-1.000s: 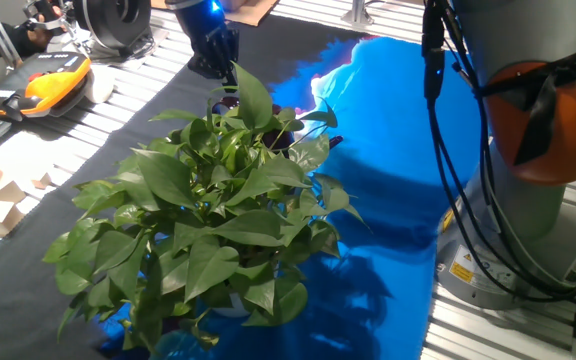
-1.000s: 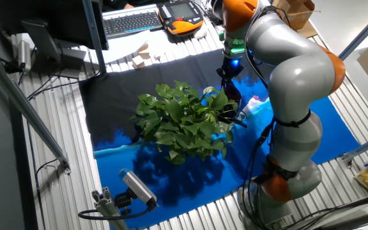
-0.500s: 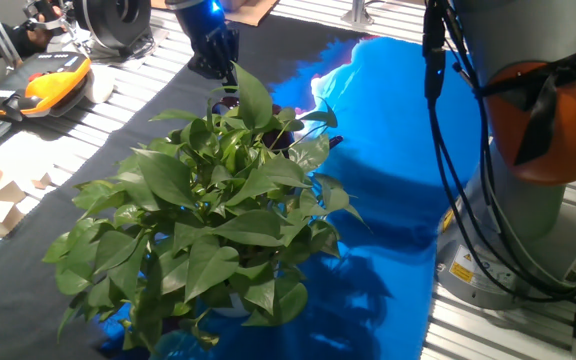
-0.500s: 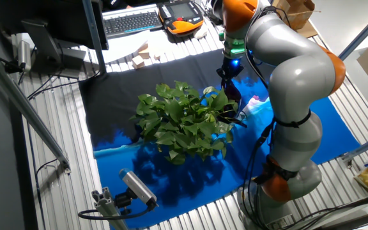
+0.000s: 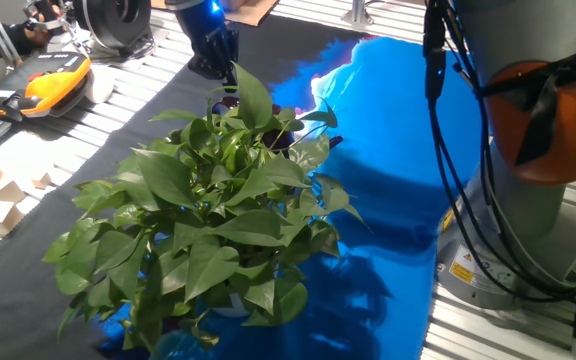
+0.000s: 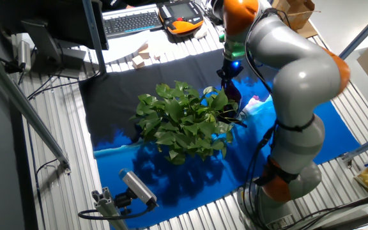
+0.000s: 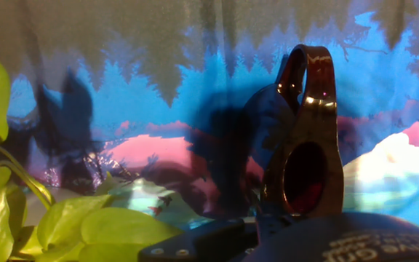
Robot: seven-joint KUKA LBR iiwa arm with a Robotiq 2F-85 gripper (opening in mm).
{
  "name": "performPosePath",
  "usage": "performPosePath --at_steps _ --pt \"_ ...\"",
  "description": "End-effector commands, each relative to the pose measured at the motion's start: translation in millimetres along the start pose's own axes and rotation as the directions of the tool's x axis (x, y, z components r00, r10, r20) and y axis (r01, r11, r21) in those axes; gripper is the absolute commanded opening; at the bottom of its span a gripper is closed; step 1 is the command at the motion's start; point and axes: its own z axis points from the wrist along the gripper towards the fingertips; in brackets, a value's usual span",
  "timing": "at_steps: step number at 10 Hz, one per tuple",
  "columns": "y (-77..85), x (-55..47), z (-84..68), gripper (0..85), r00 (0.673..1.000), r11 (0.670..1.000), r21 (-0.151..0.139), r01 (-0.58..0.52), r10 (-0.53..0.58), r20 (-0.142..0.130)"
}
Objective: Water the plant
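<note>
The plant (image 5: 203, 225) stands mid-table on a printed cloth (image 5: 388, 130) of black and blue, its leaves spreading wide. The gripper (image 5: 215, 52) hangs at the plant's far edge in one fixed view, just above the topmost leaves; in the other fixed view it (image 6: 230, 82) sits at the plant's (image 6: 184, 121) right side, under the arm (image 6: 292, 70). The hand view shows a dark maroon watering can close before the camera, handle up, with leaves (image 7: 20, 218) at lower left. Whether the fingers clamp the watering can I cannot tell
</note>
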Motion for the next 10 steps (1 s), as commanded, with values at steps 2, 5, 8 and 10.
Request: performPosePath --at_steps 2,5,8,10 --pt "-0.6 -0.1 0.3 0.0 0.999 0.999 -0.028 -0.032 0.032 0.003" --pt "-0.6 -0.1 0.3 0.0 0.995 0.997 -0.067 -0.040 0.045 0.086" --pt "-0.6 -0.1 0.3 0.0 0.998 0.997 -0.078 -0.014 0.019 0.057" --pt "-0.6 -0.1 0.3 0.0 0.994 1.000 -0.006 -0.021 0.022 0.110"
